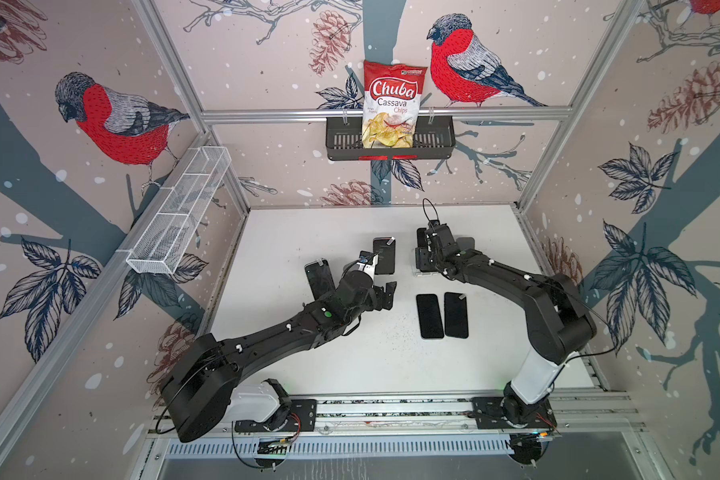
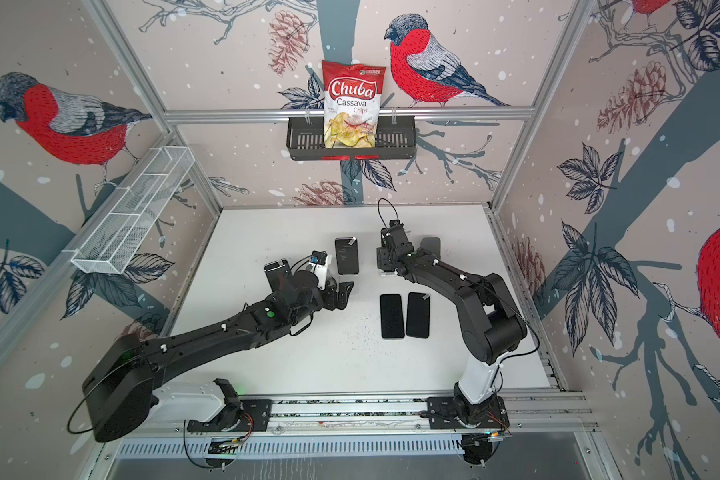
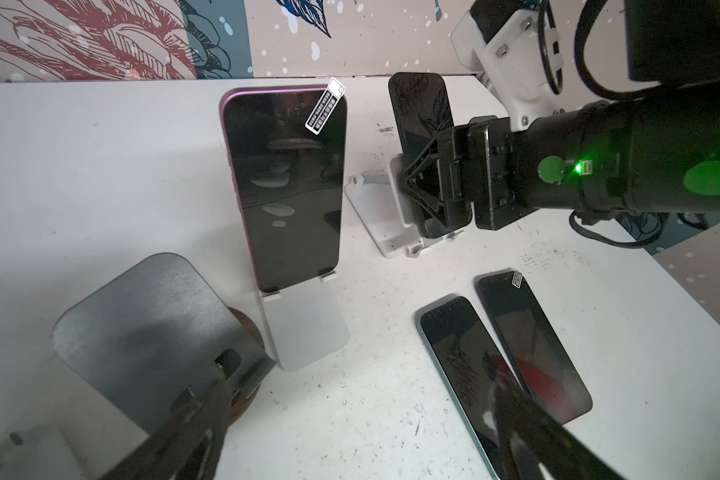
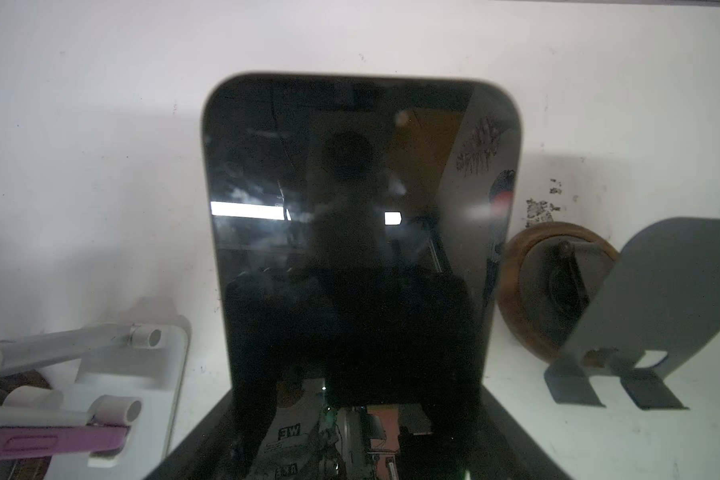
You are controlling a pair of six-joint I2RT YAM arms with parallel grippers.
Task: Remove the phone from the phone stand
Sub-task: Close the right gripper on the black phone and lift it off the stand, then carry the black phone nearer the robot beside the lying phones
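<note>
Five phones point(image 1: 384, 255), two flat, three on stands point(image 3: 308, 328)

cannot see the lower end of the phone point(image 4: 350, 228) in the right wrist view: cut off by the edge, between blurred fingers point(image 4: 196, 453). cannot read the sticker point(image 3: 325, 106). in both top views, can see only slivers of the white stand point(image 1: 416, 272) under the right gripper point(image 1: 427, 259).

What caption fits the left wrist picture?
Right claw grips the far phone on its white stand, beside a purple phone.
</note>
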